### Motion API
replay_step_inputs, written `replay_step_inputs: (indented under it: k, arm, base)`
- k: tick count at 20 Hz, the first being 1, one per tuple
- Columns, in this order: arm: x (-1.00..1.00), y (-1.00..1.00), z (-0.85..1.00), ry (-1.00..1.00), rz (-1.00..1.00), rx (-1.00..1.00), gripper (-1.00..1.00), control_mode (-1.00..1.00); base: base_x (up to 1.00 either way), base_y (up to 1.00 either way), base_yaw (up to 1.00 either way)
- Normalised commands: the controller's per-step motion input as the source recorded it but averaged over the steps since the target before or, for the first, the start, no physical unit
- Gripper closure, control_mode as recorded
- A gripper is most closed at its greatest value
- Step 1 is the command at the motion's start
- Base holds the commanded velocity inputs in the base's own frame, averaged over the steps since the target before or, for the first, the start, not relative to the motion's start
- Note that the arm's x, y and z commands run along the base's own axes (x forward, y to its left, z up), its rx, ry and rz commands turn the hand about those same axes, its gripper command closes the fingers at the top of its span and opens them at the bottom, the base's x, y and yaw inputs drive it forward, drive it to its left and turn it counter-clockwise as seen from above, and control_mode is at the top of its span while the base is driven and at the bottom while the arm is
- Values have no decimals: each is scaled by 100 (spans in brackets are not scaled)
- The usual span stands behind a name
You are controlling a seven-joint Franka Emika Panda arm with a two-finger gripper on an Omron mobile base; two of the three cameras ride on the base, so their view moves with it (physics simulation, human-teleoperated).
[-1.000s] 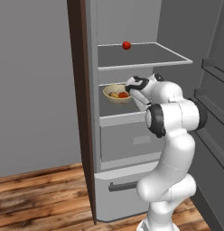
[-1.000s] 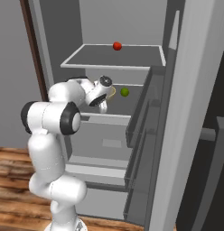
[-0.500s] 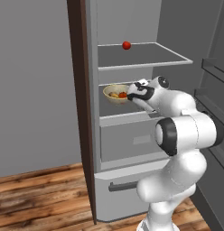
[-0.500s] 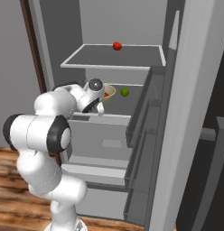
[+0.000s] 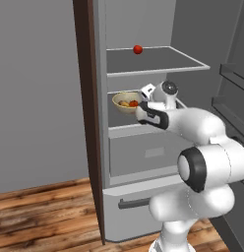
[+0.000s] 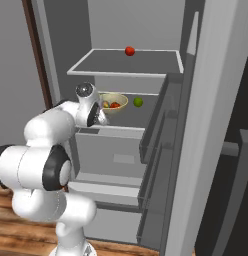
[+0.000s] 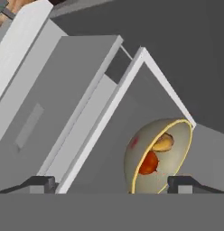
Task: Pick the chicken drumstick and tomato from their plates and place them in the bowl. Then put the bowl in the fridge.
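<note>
The bowl (image 5: 126,102) sits on the middle shelf (image 5: 143,129) of the open fridge (image 6: 161,150). Inside the bowl lie the tomato (image 7: 149,163) and the drumstick (image 7: 162,143), side by side. The gripper (image 7: 117,184) is open, with its tips spread wide, and it holds nothing. It is just in front of the bowl, near the shelf's front edge. A green ball (image 6: 138,102) rests on the same shelf, beside the bowl. A red ball (image 5: 137,49) sits on the top shelf above.
</note>
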Motion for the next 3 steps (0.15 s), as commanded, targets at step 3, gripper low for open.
replay_step_inputs:
  k: [3]
  arm:
    - [-27, 11, 54, 4, 0, -1, -100, -100]
  base:
    - [0, 0, 0]
